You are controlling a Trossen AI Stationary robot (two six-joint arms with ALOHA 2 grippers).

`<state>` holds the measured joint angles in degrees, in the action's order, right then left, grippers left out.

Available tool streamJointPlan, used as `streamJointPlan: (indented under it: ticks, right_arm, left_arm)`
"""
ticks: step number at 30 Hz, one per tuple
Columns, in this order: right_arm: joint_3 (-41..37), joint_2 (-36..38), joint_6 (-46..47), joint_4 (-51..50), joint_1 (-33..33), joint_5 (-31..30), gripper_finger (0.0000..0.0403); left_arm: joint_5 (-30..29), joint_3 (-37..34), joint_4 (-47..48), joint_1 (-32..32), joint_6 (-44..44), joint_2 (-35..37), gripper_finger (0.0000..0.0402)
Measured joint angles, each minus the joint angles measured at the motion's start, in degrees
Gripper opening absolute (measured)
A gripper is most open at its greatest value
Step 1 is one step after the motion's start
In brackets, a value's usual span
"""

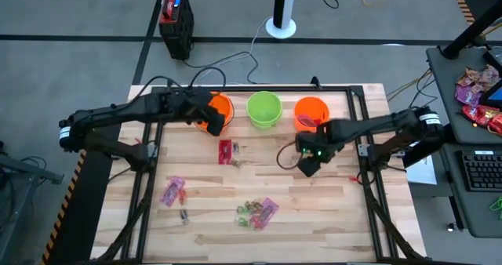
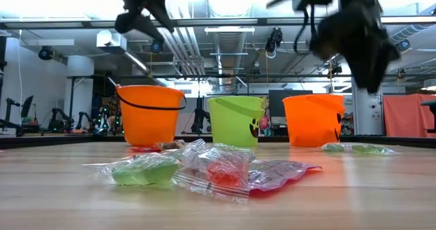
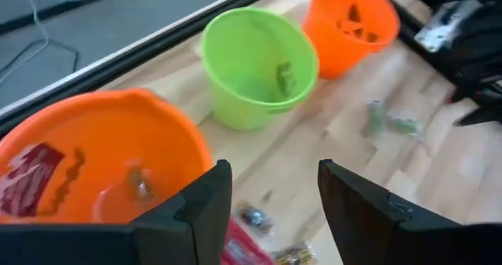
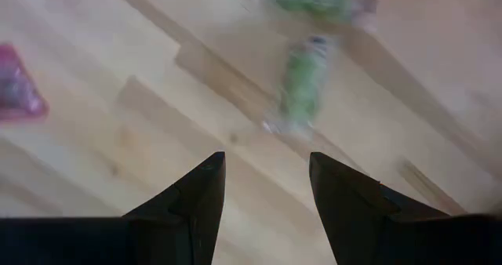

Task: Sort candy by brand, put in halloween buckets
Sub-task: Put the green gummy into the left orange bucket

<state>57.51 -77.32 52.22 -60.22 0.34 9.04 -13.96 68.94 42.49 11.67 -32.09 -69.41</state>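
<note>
Crinkly clear-wrapped candy [image 2: 204, 170], green, red and pink; left end effector [image 3: 271, 206] and right end effector [image 4: 263, 198] open, empty.

Wood tabletop [image 1: 329, 210] w/ black frame. Black/red box [image 1: 176, 14] on floor behind. Keyboard [image 1: 480, 171] at right, heap of pink/red pkts [image 1: 477, 96] nearby.

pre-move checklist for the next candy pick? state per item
1. Left gripper open, nothing between fingers: ok.
2. Left gripper beside the left orange bucket, red packet already inside: ok.
3. Right gripper open and empty: ok.
4. Green candy ahead of right gripper, on bare wood: ok.
5. All three buckets upright, green bucket in the middle: ok.
6. Brand print on the candy readable: cannot tell.
</note>
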Motion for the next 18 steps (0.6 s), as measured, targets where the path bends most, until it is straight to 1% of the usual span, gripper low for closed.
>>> streamJointPlan:
  ticks: [2,4,8,12,14,18]
  right_arm:
    - [-5.2,-0.3,1.1,7.2,-0.1,-0.1,0.0178]
    - [-9.1,-0.8,2.3,11.9,-0.2,-0.4,0.0178]
    - [-13.7,-1.6,3.3,16.1,0.3,-3.5,0.0178]
    - [-16.1,-1.5,2.2,19.0,0.4,-6.3,0.0172]
    - [-16.9,-1.5,1.5,19.4,0.4,-6.5,0.0157]
    - [-18.8,-2.4,0.3,23.9,0.4,-6.4,0.0105]
  left_arm:
    - [-1.9,1.0,0.0,-2.2,-0.1,-0.1,0.0172]
    - [-3.4,1.8,0.0,-3.6,-0.1,-0.4,0.0171]
    - [-3.7,2.6,-0.4,-5.0,-0.2,-0.5,0.0171]
    - [-3.7,2.8,-0.4,-5.1,-0.2,-0.5,0.0171]
    - [-3.7,3.0,-1.0,-5.2,-0.2,-0.5,0.0171]
    - [-3.6,2.2,-3.7,-5.6,0.2,-0.6,0.0171]
